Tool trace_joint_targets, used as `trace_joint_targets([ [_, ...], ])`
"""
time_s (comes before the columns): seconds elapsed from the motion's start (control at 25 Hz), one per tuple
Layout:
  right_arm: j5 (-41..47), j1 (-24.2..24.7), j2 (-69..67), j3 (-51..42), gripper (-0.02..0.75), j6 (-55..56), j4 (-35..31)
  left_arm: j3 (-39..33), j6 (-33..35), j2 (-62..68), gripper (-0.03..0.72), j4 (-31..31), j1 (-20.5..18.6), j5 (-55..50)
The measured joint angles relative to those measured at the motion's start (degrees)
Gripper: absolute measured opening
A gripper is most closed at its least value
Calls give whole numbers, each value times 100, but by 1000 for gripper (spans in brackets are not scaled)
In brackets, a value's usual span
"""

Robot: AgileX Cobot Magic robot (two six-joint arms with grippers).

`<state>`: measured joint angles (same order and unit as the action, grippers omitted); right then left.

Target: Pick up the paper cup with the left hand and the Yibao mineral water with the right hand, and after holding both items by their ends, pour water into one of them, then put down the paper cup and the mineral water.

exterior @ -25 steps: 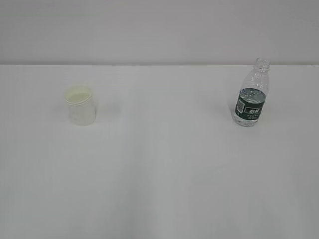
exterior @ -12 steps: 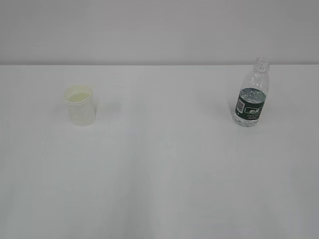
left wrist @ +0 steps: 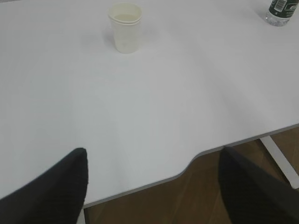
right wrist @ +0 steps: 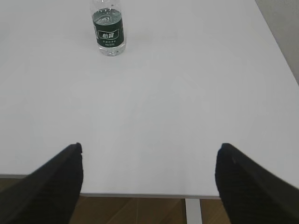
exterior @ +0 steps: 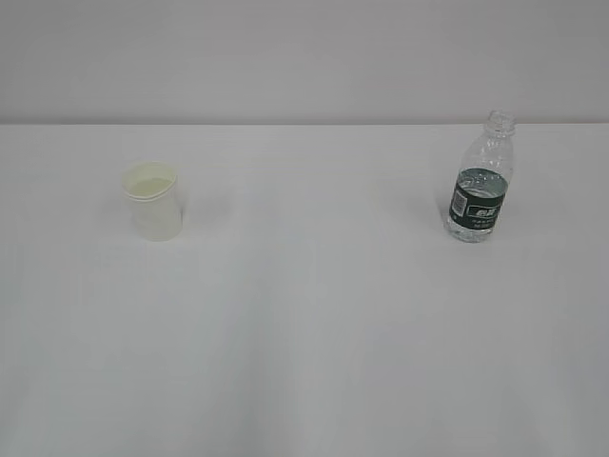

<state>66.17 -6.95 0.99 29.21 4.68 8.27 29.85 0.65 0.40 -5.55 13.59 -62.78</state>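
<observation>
Both grippers hang back at the near edge of the white table (exterior: 304,333), each with its dark fingers spread wide and nothing between them. From the left wrist view, the left gripper (left wrist: 152,186) shows one finger (left wrist: 51,186) low at the left and the other low at the right, with bare tabletop and the table's front edge in the gap. The paper cup (left wrist: 125,27) stands upright well ahead of it, far up the table and a little left of the gripper's midline, untouched. From the right wrist view, the right gripper (right wrist: 149,184) is likewise parted, its fingers (right wrist: 46,186) framing empty table surface. The Yibao mineral water (right wrist: 108,29) stands upright far ahead of it, left of the midline, capless, its dark green label facing the camera. In the exterior view neither arm appears; the cup (exterior: 152,201) stands on the left and the bottle (exterior: 479,180) on the right, well apart.
</observation>
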Motion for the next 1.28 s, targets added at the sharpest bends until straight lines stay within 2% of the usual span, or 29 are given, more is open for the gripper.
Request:
trace_joint_targets([
  [0.56, 0, 0, 0, 0, 675, 0, 0, 0, 0, 0, 631, 18, 0, 0],
  [0.92, 0, 0, 0, 0, 573, 0, 0, 0, 0, 0, 623, 18, 0, 0],
  [1.28, 0, 0, 0, 0, 557, 0, 0, 0, 0, 0, 615, 18, 0, 0],
])
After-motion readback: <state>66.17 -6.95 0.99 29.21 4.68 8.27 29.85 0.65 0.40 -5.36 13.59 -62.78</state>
